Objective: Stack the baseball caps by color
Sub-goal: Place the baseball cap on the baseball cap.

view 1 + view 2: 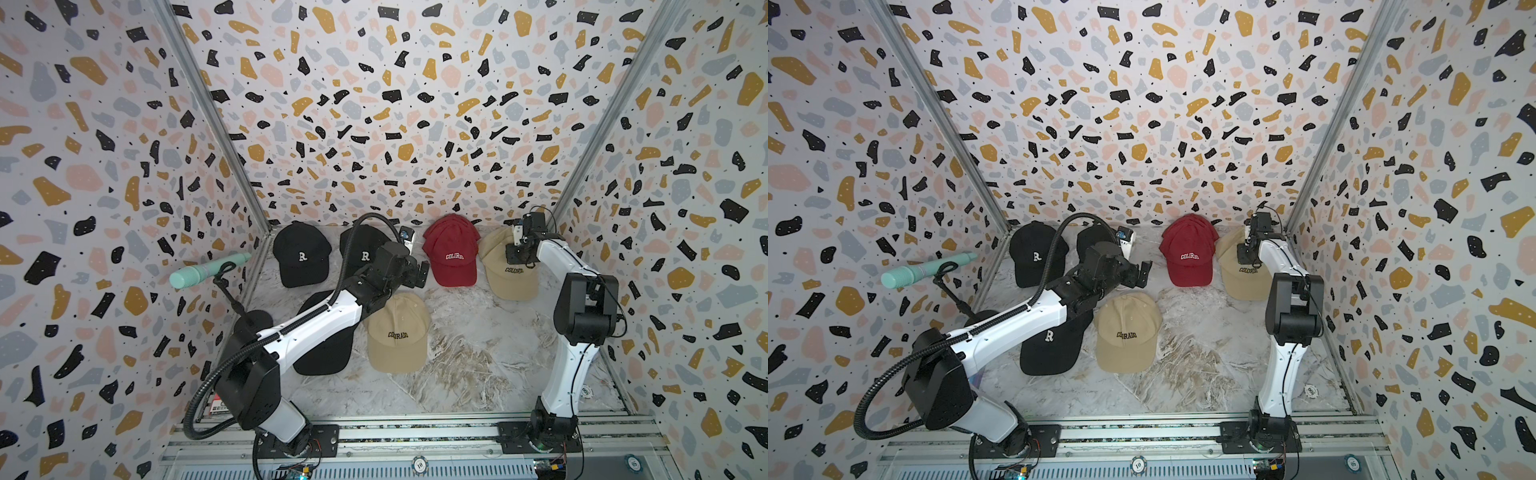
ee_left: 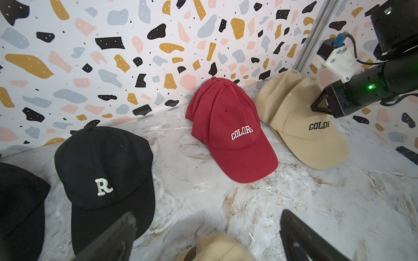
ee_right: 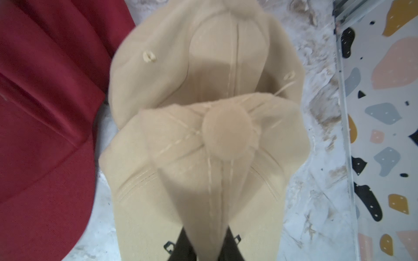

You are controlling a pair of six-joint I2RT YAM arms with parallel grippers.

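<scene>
While my left claw [image 2: 207, 223] gapes wide and empty, my right claw [image 3: 204, 239] pinches the upper tan cap [image 3: 226, 131], far right.

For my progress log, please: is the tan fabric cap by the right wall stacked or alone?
Stacked: the tan fabric cap overlaps a second tan cap showing behind it.

Caps [image 2: 230, 117] matt cloth w/ stitched letters, table [image 1: 478, 365] smooth marble-look, arm shells [image 1: 316, 326] glossy plastic.

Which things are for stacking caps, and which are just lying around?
For the job:
black fabric caps with white R
dark red fabric COLORADO caps
tan fabric COLORADO caps

Just lying about:
mint-green cylinder on a black stand
round numbered chips on front rail
</scene>
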